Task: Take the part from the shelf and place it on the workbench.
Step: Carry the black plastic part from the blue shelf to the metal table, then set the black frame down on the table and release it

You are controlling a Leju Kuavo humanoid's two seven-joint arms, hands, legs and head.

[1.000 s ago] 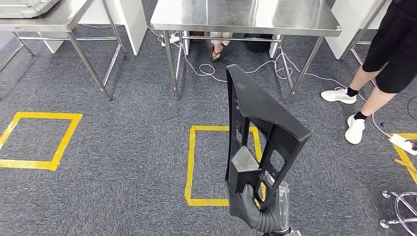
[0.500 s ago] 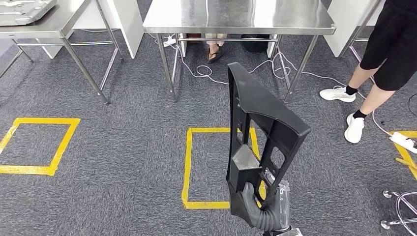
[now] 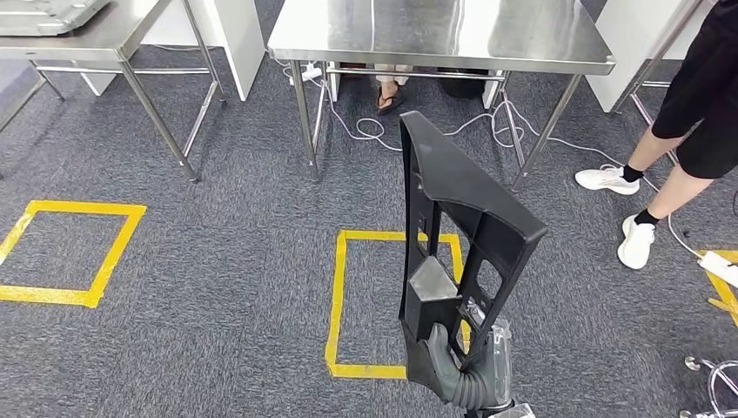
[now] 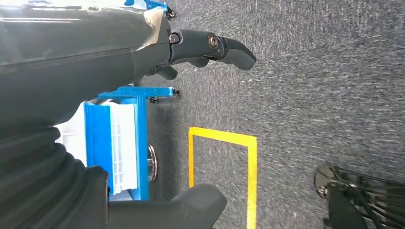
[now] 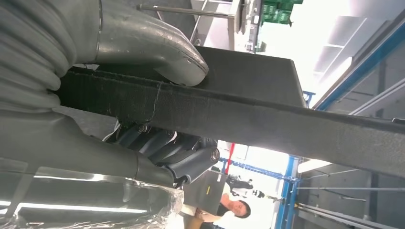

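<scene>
A long black plastic part [image 3: 461, 252] with open cut-outs stands upright in front of me, gripped at its lower end by my right hand [image 3: 457, 374]. In the right wrist view the thumb [image 5: 162, 52] presses on one face of the part [image 5: 267, 114] and the darker fingers [image 5: 186, 155] wrap the other side. The steel workbench [image 3: 435, 30] stands ahead, past a yellow taped square [image 3: 339, 296] on the carpet. My left hand [image 4: 143, 62] hangs over the carpet with fingers [image 4: 224, 47] apart and nothing in it.
A second steel table [image 3: 78, 35] is at the far left with a grey tray on it. A person [image 3: 687, 113] in black with white shoes stands at the right. Cables [image 3: 374, 126] lie under the workbench. Another yellow square [image 3: 70, 248] marks the floor at left. A blue rack [image 4: 124, 138] stands near my left side.
The whole view has shifted slightly as I move; the workbench and floor marks sit a little differently. The part stays held upright in my right hand. The person stands in about the same place.
</scene>
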